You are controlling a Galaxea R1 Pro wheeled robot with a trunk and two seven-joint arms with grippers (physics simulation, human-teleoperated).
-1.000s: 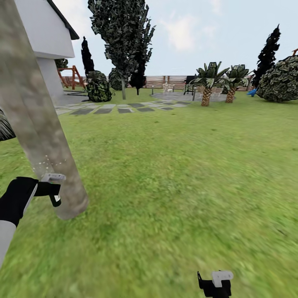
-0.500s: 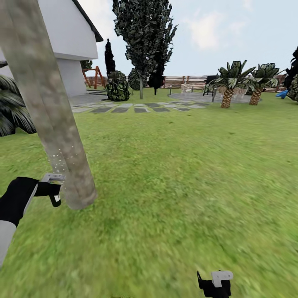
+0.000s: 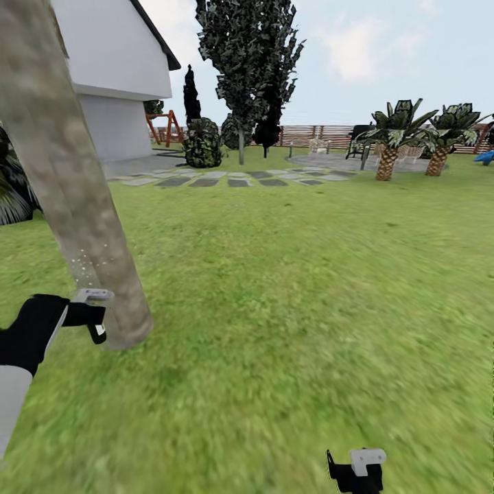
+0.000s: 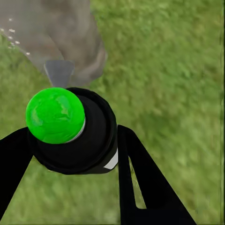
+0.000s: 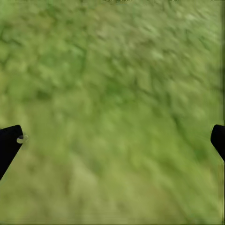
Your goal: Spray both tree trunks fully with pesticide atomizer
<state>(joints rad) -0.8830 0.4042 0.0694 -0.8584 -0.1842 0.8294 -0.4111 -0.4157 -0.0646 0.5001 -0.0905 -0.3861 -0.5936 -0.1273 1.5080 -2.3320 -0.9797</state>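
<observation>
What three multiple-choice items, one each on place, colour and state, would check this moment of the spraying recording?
1. Where is the atomizer's nozzle relative to the near tree trunk?
A. close beside its base
B. far across the lawn from it
C. behind the house

2. What colour is the round cap on the atomizer in the left wrist view?
A. red
B. bright green
C. yellow

3. What is the state of the right pincer?
A. shut on a bottle
B. open over grass, holding nothing
C. shut on a branch

Answers:
1 A: the atomizer, held in the left pincer, sits by the tree trunk, with spray specks on the bark.
2 B: the cap is green.
3 B: the right pincer shows fingertips wide apart over the lawn.
</observation>
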